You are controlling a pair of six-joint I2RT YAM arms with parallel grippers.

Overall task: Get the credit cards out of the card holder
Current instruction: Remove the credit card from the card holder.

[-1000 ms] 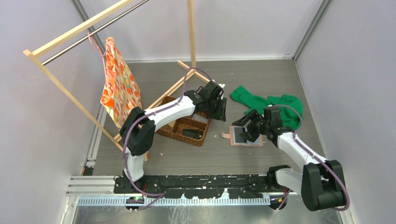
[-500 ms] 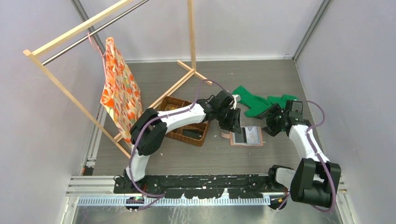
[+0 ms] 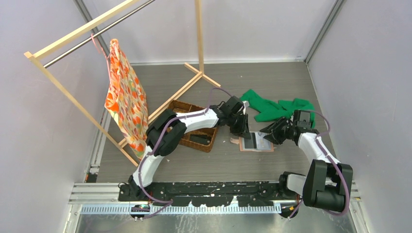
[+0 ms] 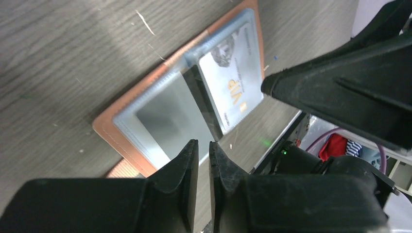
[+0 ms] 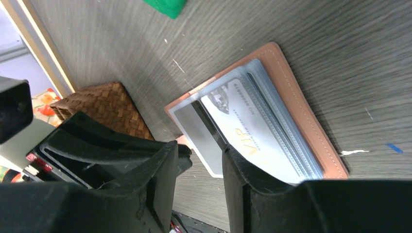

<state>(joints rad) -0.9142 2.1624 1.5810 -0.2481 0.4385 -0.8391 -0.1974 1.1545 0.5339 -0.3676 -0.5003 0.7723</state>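
As card holder [image 3: 256,142] lies open, L tool [image 3: 244,135] & R tool [image 3: 268,137] flank it.

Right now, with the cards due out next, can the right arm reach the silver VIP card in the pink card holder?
Probably yes: the right claw hovers open above the silver VIP card, nothing lies on it, and the left claw is over the other panel of the pink card holder.

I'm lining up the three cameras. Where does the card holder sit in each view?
Top external: card holder lies open, right of centre.
Left wrist: card holder at centre, running diagonally.
Right wrist: card holder centre right, lying diagonally.
Shared landmark: the VIP card in its sleeve, readable in both wrist views.
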